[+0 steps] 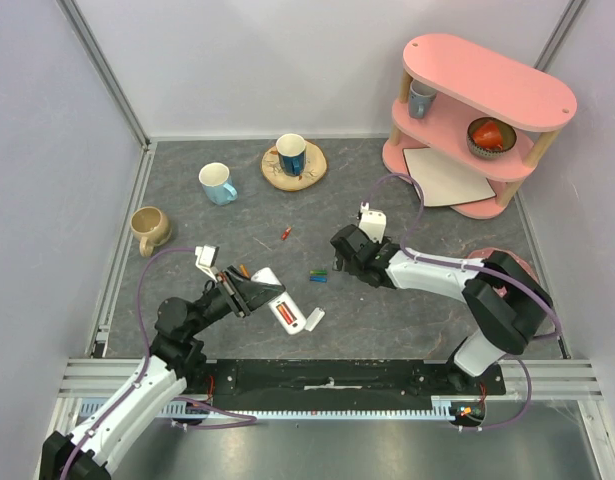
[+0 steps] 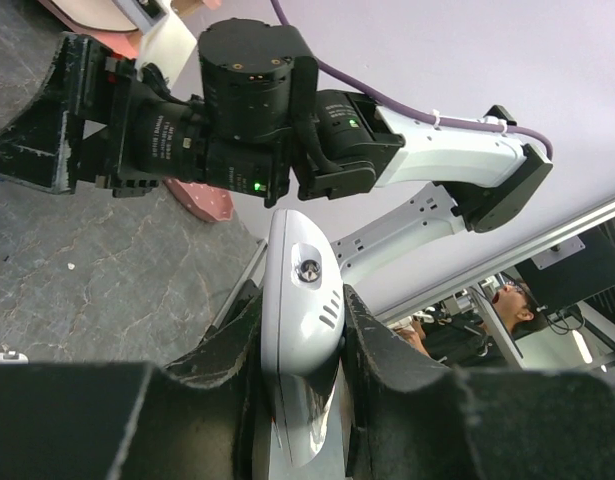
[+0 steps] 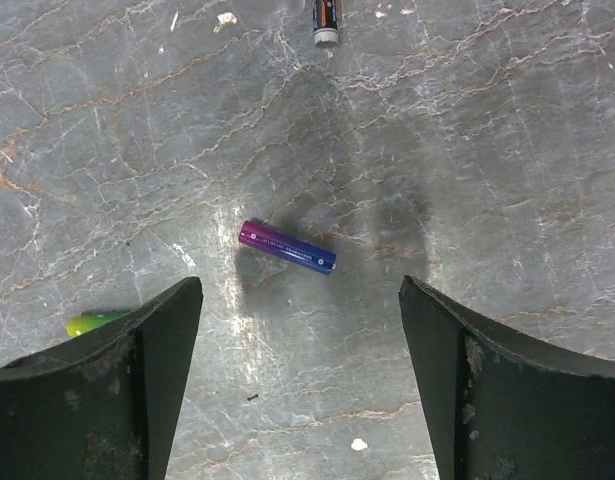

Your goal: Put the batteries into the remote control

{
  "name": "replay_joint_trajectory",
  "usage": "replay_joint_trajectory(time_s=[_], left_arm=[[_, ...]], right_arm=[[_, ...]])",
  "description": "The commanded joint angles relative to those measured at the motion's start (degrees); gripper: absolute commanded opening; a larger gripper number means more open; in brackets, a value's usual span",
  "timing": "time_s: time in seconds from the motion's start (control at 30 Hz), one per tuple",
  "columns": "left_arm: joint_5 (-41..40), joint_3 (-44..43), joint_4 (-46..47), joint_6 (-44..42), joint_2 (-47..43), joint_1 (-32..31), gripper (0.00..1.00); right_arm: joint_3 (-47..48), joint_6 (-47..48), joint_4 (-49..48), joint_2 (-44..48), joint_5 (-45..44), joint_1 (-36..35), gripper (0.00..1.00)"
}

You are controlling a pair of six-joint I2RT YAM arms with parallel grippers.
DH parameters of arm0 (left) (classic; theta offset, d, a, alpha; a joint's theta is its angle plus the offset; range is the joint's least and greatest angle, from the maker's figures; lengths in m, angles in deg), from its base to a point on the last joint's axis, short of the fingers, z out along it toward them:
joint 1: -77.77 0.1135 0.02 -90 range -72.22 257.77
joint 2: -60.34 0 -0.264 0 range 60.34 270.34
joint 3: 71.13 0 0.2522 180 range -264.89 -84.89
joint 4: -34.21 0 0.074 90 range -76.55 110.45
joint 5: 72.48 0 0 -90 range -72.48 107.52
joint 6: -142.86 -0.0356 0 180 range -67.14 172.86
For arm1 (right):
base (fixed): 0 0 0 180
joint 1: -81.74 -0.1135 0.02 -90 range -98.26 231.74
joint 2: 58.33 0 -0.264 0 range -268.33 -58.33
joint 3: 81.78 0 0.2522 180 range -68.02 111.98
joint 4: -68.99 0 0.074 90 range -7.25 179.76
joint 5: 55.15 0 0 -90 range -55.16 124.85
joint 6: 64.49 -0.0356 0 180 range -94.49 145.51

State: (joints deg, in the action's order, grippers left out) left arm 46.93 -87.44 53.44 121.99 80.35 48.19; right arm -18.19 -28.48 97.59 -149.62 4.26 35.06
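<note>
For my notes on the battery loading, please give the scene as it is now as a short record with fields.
held: remote control in the shut left gripper
target: purple-blue battery lying flat under the open right gripper, untouched
also near: green battery, partly hidden by a finger; dark battery, cut off by the picture's edge
surface: grey marbled table
</note>
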Motion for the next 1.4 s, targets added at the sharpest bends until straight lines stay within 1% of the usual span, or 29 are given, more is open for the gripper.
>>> replay_joint_trajectory(time_s=[0.0,0.27,0.47,0.7,1.37], left_arm=[[-0.8,9.1,1.5,0.9,-1.6,0.3,0.02],[-1.2,9.8,0.2,1.3,-3.0,0.2,0.02],[-1.1,9.8,-0.3,1.0,-3.2,0.2,0.02],[-1.1,10.0,-0.3,1.0,-3.3,0.3,0.02],[-0.9,9.6,-2.2,0.7,-4.8,0.3,0.02]], right_arm=[[3.9,-3.2,0.2,-1.8,-3.4,-0.2,0.85],[5.5,-8.2,0.4,-6.5,-3.5,-0.2,0.82],[6.2,-12.6,2.5,-7.6,-4.9,-0.5,0.77],[8.0,-12.9,4.0,-9.1,-5.6,-0.8,0.74],[9.6,-12.1,5.1,-13.7,-5.8,-0.3,0.69]])
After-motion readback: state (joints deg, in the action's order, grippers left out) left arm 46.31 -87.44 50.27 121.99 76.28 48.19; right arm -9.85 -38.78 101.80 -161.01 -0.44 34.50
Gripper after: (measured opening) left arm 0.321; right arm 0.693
